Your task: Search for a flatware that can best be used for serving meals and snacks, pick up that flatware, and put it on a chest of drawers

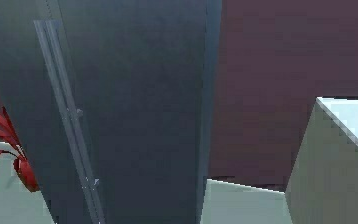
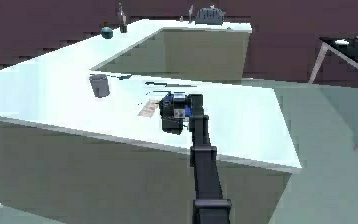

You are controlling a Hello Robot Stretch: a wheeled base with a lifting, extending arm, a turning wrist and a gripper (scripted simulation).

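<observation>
In the arm side view the dark arm rises from the bottom edge over a white counter. My gripper is above the countertop near its front part. A small pale flat thing lies on the counter right at the gripper's left, so I cannot tell whether the gripper holds anything. A thin dark sliver lies on the counter just beyond it. A small grey cup-like thing stands further left.
The counter wraps round in a U. At its far end stand a teal round thing, a bottle and a grey boxy appliance. A dark table stands at right. Ahead, a tall dark-grey door with a long handle; a red thing.
</observation>
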